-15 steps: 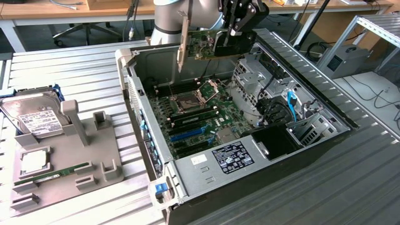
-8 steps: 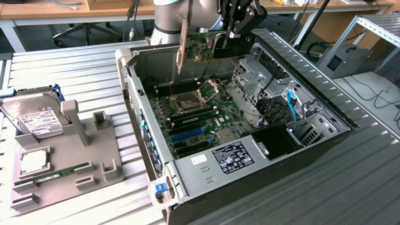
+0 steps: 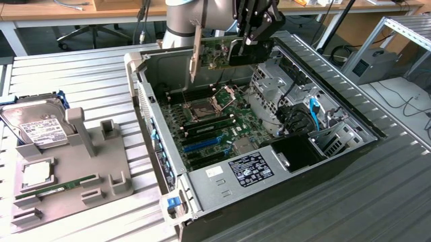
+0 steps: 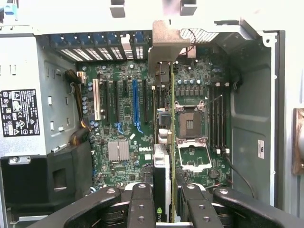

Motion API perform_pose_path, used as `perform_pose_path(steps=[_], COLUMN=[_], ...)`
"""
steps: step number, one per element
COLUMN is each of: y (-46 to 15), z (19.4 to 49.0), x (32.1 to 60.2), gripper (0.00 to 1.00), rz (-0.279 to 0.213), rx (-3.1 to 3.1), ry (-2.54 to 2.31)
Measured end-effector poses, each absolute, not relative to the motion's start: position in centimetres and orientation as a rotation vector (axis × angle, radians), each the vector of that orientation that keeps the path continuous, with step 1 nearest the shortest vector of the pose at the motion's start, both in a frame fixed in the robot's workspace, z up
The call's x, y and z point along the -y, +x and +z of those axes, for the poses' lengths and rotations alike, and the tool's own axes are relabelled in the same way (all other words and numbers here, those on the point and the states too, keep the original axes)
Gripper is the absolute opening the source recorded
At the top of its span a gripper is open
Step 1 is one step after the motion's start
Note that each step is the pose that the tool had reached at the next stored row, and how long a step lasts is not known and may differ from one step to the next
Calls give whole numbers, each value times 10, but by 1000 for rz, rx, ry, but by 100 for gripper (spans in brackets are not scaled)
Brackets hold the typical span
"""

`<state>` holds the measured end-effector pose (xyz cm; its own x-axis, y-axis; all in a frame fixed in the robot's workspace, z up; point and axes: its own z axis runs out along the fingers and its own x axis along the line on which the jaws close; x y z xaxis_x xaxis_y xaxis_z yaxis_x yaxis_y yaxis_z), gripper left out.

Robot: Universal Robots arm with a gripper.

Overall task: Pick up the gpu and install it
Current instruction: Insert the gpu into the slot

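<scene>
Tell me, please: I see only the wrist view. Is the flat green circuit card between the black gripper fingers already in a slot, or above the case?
Observer: Above. The gripper holds the green circuit card in the air over the open grey metal computer case.
Operator: How does it hang?
Observer: On edge, with its silver bracket toward the exterior view's left, reaching lower than the board.
Operator: What lies outside the case?
Observer: A grey plastic fixture at the exterior view's left carries a silver hard drive with white label and a thin green memory stick.
</scene>
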<state>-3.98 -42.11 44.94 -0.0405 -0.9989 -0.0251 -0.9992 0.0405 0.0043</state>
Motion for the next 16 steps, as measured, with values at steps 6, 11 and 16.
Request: perform_pose_path(steps=[6, 11, 16], y=[-40, -40, -40], z=[442, 434, 426], x=[421, 421, 421], gripper=[27, 27, 27], rz=[32, 32, 32], rx=[-2255, -2255, -2255], ry=[-2165, -2165, -2165])
